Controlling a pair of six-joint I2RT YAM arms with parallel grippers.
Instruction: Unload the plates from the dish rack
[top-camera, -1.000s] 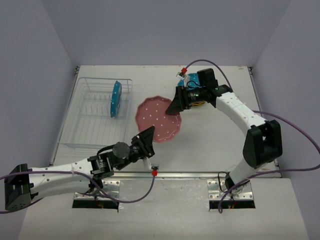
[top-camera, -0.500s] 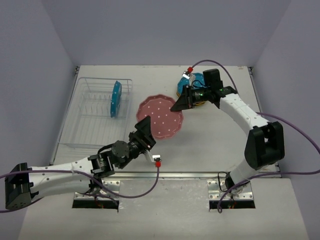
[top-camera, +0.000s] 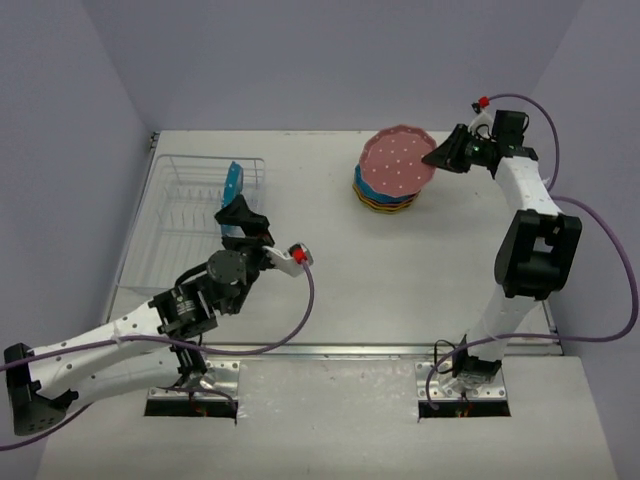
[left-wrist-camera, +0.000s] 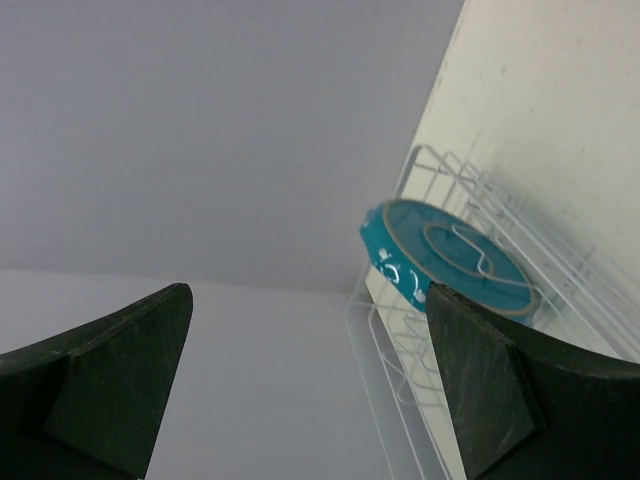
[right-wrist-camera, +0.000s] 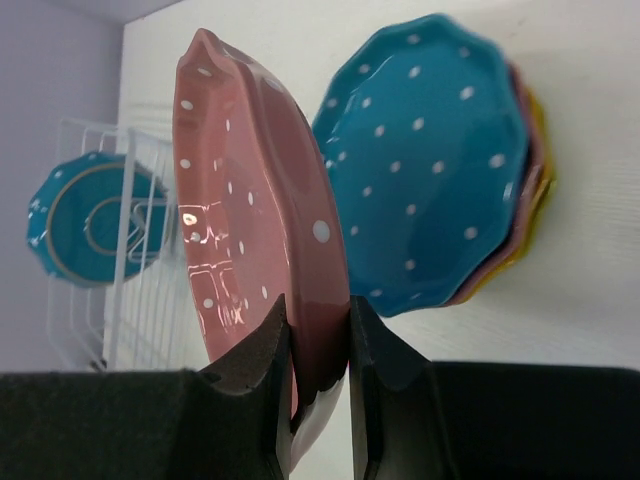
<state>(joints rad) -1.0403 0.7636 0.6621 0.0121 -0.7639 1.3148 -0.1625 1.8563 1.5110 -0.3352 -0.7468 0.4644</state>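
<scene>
Scene: overhead view of a pale table (top-camera: 400, 290) with two robot arms, a wire dish rack (top-camera: 165, 260) at the left and a stack (top-camera: 383, 203) of plates at the far middle.
Pink plate (top-camera: 398, 158): scalloped rim, white dots, held tilted in the air just above the stack.
Right gripper (right-wrist-camera: 318, 322): jaws drawn narrow, pinching the pink plate by its rim, one finger on each face.
Stack: lies flat on the table, a blue dotted plate on top, pink and yellow rims showing beneath.
Blue plate (top-camera: 233, 186): the only plate in the dish rack, standing on edge between the wires at the far end.
Left gripper (top-camera: 243, 214): jaws spread wide and empty, aimed at the blue plate, near it but apart.
Handling: the plates look rigid, light and glossy, so likely slick and able to chip if dropped or knocked on the wire.
Where to hold: probably the exposed upper rim of the blue plate, one finger on each face, clear of the wires.
Progress: nearly done, judging by one plate in hand and one left in the dish rack.
</scene>
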